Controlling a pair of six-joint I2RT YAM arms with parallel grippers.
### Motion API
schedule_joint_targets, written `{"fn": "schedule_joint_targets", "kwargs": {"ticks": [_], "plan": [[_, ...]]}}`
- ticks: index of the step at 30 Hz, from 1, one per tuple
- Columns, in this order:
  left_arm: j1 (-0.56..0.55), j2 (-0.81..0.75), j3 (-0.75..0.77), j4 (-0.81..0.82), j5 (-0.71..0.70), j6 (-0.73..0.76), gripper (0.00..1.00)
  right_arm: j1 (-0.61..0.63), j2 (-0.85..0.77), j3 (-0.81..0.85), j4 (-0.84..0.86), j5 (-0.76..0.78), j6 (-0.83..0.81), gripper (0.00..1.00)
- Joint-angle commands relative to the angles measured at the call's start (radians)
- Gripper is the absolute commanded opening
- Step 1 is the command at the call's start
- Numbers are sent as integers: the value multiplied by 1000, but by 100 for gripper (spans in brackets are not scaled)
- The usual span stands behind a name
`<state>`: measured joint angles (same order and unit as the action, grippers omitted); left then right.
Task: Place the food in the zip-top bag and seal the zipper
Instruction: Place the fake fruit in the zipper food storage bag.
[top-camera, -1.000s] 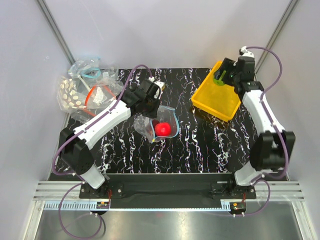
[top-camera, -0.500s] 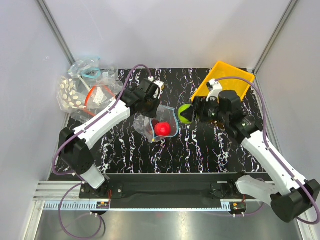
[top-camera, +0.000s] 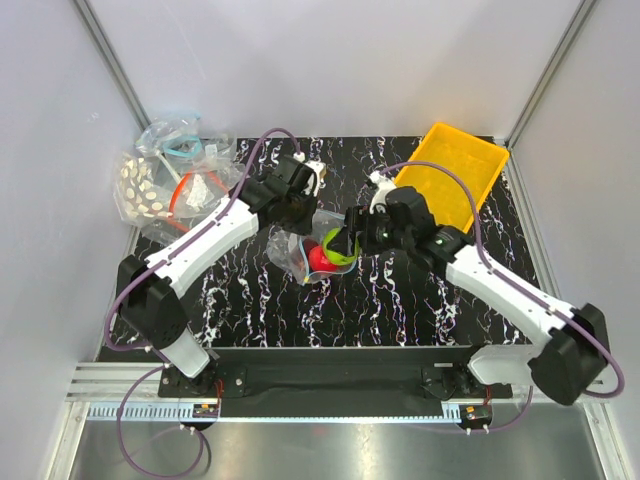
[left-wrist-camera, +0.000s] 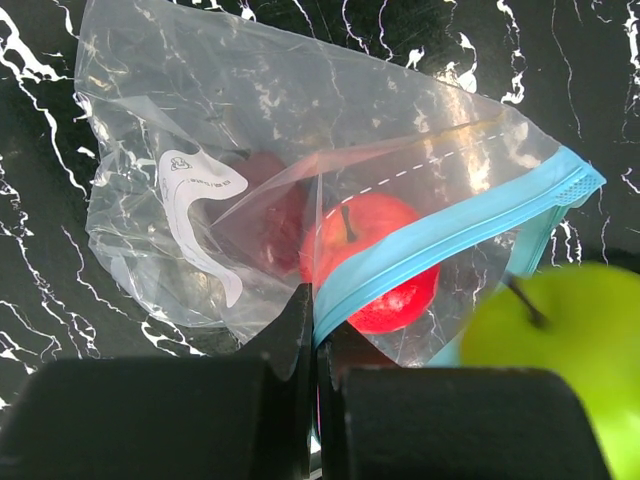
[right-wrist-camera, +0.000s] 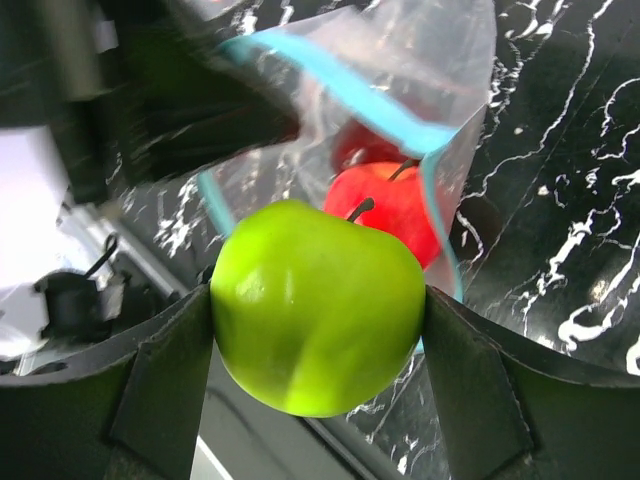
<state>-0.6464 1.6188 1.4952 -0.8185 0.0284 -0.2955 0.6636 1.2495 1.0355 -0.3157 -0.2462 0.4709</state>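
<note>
Clenched on the green fruit (right-wrist-camera: 315, 290), the right gripper (right-wrist-camera: 320, 350) is pressing it from both sides across its widest part, one finger on each flank. Its skin is looking smooth and glossy and its body firm and round, so I judge it light but apt to slip or roll, and this hold across the middle suits it best. Just ahead of the fingers the zip-top bag (left-wrist-camera: 200, 120) is gaping, its teal zipper (left-wrist-camera: 450, 235) curving round the open mouth. Inside, right beyond the green fruit, the red fruit (left-wrist-camera: 375, 265) is lying against the film, and the maroon fruit (left-wrist-camera: 270, 210) is sitting deeper in, half hidden behind it. The film is looking thin, limp and crinkly and likely collapsing wherever nothing is holding it; the strip seems the stiffer part and the sound place to take it. On the far side of the mouth the left gripper (left-wrist-camera: 315, 340) is doing just that, its fingers pinched shut on the bag's lip at the strip and lifting it off the table (top-camera: 400, 300). Well behind the right gripper the yellow tray (top-camera: 455, 175) is resting, and farthest off, past the left arm, the other bags (top-camera: 165, 180) are lying heaped.
</note>
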Motion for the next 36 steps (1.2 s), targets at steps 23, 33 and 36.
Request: {"fn": "schedule_joint_targets", "kwargs": {"ticks": [23, 33, 36], "plan": [[100, -20, -21, 59, 176, -28, 0, 37, 34, 77, -48, 248, 38, 76], [116, -19, -21, 61, 185, -28, 0, 56, -50, -47, -95, 292, 71, 79], [116, -20, -23, 59, 185, -28, 0, 57, -113, -106, -82, 329, 86, 73]]}}
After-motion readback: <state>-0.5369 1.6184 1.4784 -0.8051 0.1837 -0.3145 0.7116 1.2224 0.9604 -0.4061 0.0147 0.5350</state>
